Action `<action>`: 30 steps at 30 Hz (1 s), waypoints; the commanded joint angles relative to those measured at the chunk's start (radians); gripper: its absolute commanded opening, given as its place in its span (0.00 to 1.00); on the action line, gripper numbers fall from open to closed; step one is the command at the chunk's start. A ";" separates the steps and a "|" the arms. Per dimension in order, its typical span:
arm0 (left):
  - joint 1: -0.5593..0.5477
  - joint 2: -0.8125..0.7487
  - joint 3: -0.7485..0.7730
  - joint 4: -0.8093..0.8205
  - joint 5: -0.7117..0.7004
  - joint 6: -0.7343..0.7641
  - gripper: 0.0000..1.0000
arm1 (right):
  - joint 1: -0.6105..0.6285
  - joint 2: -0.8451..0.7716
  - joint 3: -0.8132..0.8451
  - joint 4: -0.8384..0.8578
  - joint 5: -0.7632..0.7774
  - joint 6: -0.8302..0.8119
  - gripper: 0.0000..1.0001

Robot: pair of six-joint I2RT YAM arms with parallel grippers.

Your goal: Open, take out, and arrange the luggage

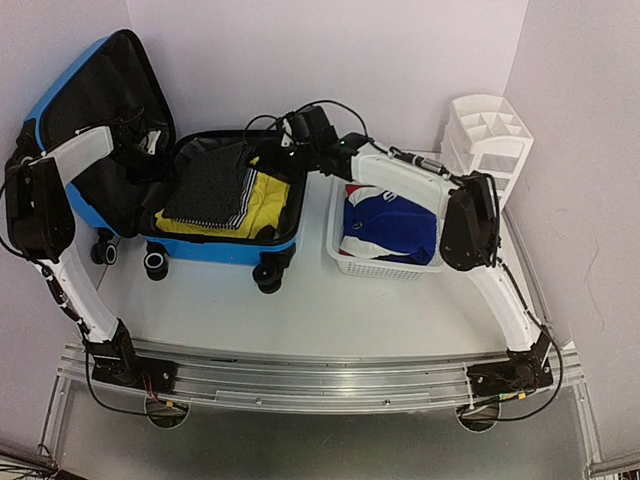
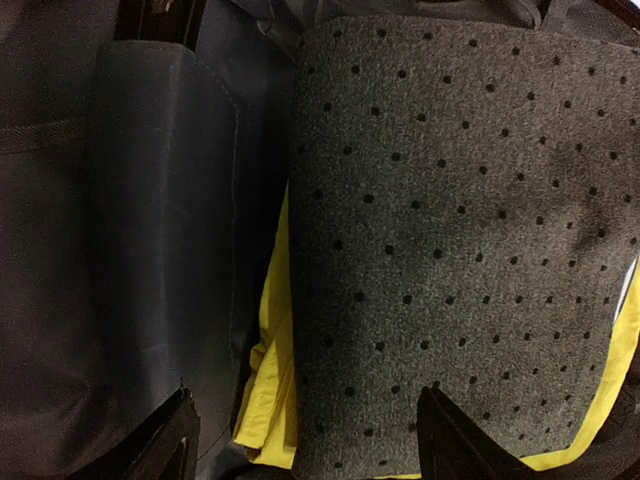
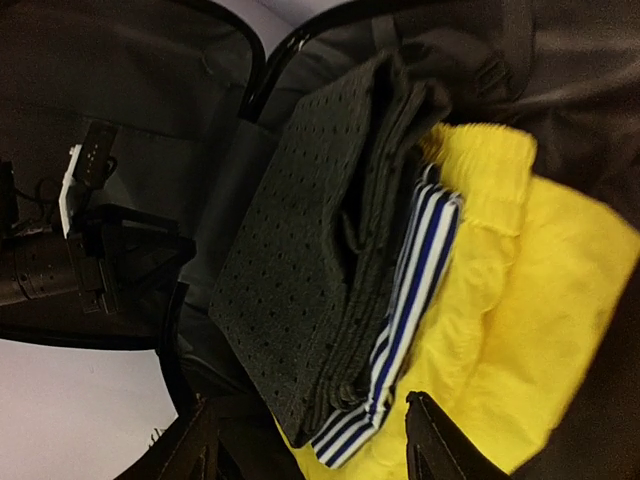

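The luggage (image 1: pixel 215 250), a bright blue hard-shell suitcase, lies open at the table's left, its black-lined lid (image 1: pixel 100 100) standing open at the left. Inside the base a folded dark grey dotted garment (image 1: pixel 210 185) (image 2: pixel 460 220) (image 3: pixel 290 260) rests on a blue-and-white striped piece (image 3: pixel 410 310) and a yellow garment (image 1: pixel 275 195) (image 3: pixel 540 300). My left gripper (image 1: pixel 150 140) (image 2: pixel 310 445) hangs open by the hinge, over the dotted garment's edge. From the right, my right gripper (image 1: pixel 278 150) (image 3: pixel 315 450) stands open above the stack's corner. Neither holds anything.
A white slatted basket (image 1: pixel 385 268) with a blue, white and red garment (image 1: pixel 390 225) stands right of the suitcase. A white plastic organiser (image 1: pixel 490 135) sits at the back right corner. Walls close in behind and on both sides.
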 commanded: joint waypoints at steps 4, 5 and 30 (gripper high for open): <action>0.018 0.093 -0.001 0.078 0.136 -0.048 0.63 | 0.041 0.153 0.108 0.258 -0.032 0.211 0.55; 0.018 0.102 -0.004 0.086 0.141 -0.053 0.61 | 0.043 0.159 0.104 0.262 -0.032 0.216 0.55; 0.017 0.115 0.036 0.091 0.414 -0.152 0.01 | 0.044 0.134 -0.022 0.268 0.013 0.213 0.57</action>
